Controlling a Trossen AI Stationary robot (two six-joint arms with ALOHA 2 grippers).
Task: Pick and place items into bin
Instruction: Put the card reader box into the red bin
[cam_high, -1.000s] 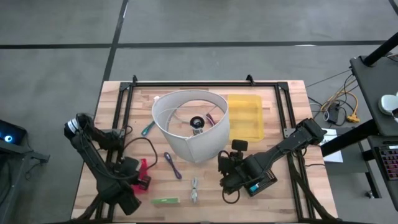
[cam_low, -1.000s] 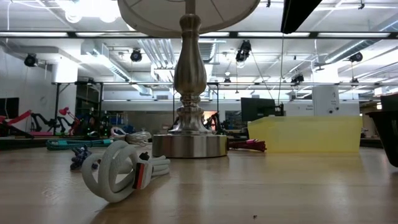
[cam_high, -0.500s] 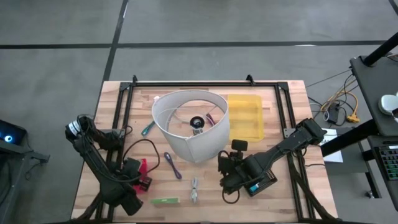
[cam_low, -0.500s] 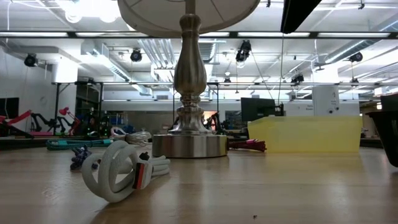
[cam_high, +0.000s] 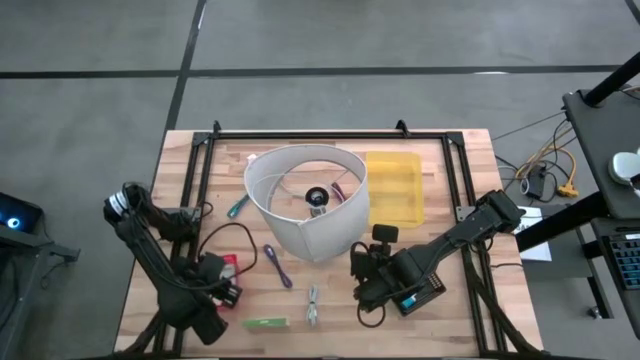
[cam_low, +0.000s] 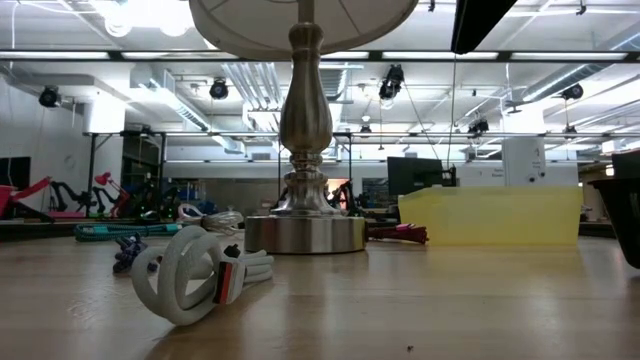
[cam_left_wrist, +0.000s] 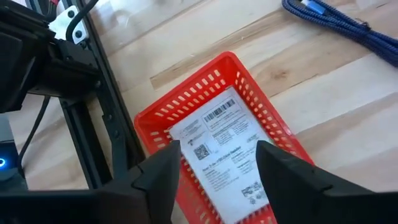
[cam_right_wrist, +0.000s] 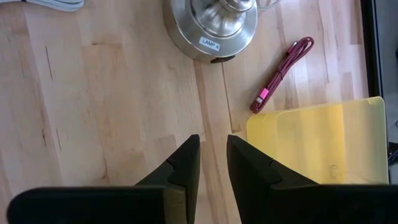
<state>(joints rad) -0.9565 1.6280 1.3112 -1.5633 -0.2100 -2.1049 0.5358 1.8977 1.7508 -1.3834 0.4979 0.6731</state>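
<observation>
The bin, a shallow yellow tray (cam_high: 394, 188), lies flat beside a lamp with a white shade (cam_high: 305, 200). Loose items lie on the table: a purple cord (cam_high: 277, 265), a coiled white cable, a green stick (cam_high: 265, 323) and a teal cord (cam_high: 237, 207). A small red mesh basket (cam_left_wrist: 217, 118) with a white label facing up lies flat at the near left. My left gripper (cam_left_wrist: 217, 180) hangs open over it, one finger on each side. My right gripper (cam_right_wrist: 213, 155) hovers near the lamp base (cam_right_wrist: 211, 22), its fingers a narrow gap apart with nothing between them. My left gripper stands open over the red basket's near end (cam_left_wrist: 205, 186), coming from above. Its fingers (cam_left_wrist: 158, 180) hide the basket's side walls there, so I cannot tell whether they touch it. The basket rests flat on the table.
A magenta cord (cam_right_wrist: 280, 74) lies between the lamp base and the bin. A coiled white cable (cam_low: 195, 275) lies near the table's front. A blue cord (cam_left_wrist: 336, 22) lies beyond the basket. Black rails (cam_high: 205, 175) frame the table on the left, far and right sides.
My left gripper has opened and let go of the red basket. The basket stood narrow and on edge between the fingers. It now lies flat on the table with its white label up.
</observation>
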